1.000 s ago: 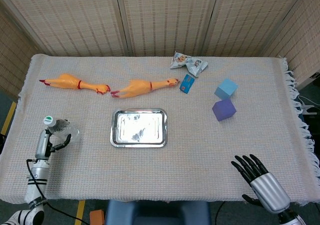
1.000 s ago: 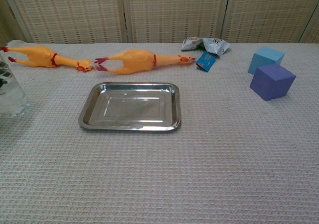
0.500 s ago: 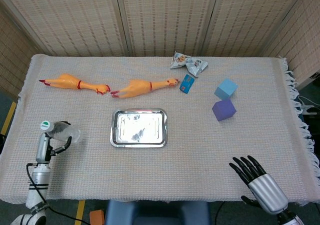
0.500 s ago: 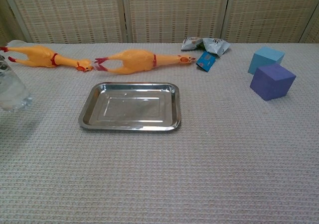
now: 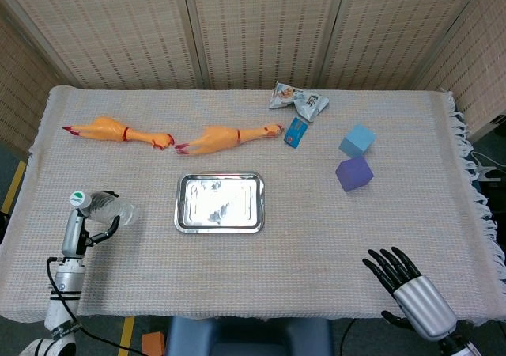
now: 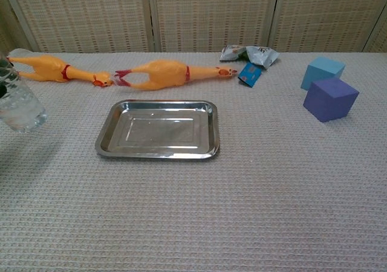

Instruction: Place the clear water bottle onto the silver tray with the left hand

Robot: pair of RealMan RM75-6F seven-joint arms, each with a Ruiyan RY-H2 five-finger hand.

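Right hand [image 5: 405, 281] idles at the near counter edge, fingers spread, holding nothing. Left hand [image 5: 85, 228] grips the clear water bottle [image 5: 107, 207], lifted and tilted, well left of the silver tray [image 5: 219, 225]. Carry step: next, swing right, upright it, set down.

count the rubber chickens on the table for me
2. One rubber chicken lies at the far left of the table; the other lies near the middle, just behind the silver tray. None appears hidden.
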